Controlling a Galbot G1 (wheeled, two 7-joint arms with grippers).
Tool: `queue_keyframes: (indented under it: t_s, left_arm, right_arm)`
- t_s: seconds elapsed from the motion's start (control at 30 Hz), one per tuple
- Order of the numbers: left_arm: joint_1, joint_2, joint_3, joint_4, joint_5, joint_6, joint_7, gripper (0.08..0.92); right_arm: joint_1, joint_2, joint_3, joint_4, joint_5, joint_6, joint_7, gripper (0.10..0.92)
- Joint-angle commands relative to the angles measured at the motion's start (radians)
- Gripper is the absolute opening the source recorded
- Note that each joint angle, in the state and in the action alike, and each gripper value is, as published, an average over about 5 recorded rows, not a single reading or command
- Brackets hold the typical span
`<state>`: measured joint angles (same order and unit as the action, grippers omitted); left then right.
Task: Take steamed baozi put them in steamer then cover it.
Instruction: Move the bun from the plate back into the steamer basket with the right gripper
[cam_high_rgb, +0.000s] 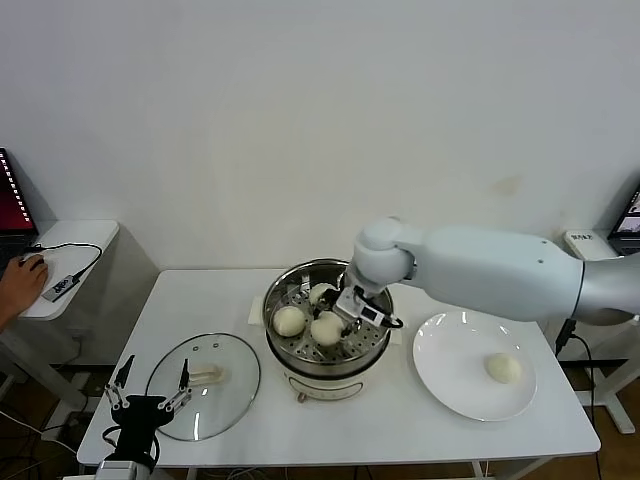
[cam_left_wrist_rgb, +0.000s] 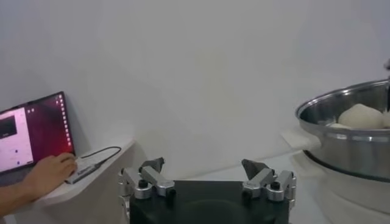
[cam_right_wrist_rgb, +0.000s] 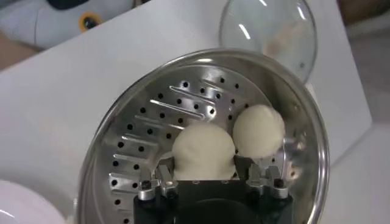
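The steel steamer (cam_high_rgb: 300, 372) stands mid-table with three off-white baozi in it: one at the left (cam_high_rgb: 289, 320), one at the back (cam_high_rgb: 320, 293) and one at the front (cam_high_rgb: 322, 331). My right gripper (cam_high_rgb: 340, 320) reaches down into the pot. In the right wrist view it (cam_right_wrist_rgb: 207, 171) is shut on that front baozi (cam_right_wrist_rgb: 204, 149), which is held above the perforated tray (cam_right_wrist_rgb: 164, 115) beside a second bun (cam_right_wrist_rgb: 259, 129). The fourth baozi (cam_high_rgb: 503, 368) lies on the white plate (cam_high_rgb: 450, 385). The glass cover (cam_high_rgb: 205, 385) lies flat left of the steamer. My left gripper (cam_high_rgb: 150, 398) is open and empty by the cover's near edge.
A side table (cam_high_rgb: 70, 250) with a cable and a person's hand (cam_high_rgb: 20, 280) stands at the far left, with a laptop (cam_left_wrist_rgb: 33, 137) on it. The steamer's rim (cam_left_wrist_rgb: 341, 119) rises to one side in the left wrist view. A screen (cam_high_rgb: 628, 215) shows at the far right.
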<state>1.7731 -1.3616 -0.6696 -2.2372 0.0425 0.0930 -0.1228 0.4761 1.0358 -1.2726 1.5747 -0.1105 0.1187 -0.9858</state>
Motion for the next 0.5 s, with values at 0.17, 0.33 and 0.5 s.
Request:
queue_keyframes:
  t_s: [0.17, 0.33, 0.5]
  left_arm:
    - [-0.006, -0.003, 0.004, 0.009, 0.001, 0.000, -0.001, 0.823]
    - [-0.004, -0.004, 0.004, 0.012, 0.001, -0.001, -0.002, 0.823]
    - [-0.003, -0.006, 0.005, 0.010, 0.001, -0.002, -0.002, 0.823]
  right_arm:
    - [-0.016, 0.025, -0.021, 0.036, -0.096, 0.097, 0.002, 0.628]
    - [-0.017, 0.027, -0.018, 0.040, -0.082, 0.091, 0.002, 0.628]
    - [-0.009, 0.017, -0.018, 0.045, -0.073, 0.086, 0.005, 0.679]
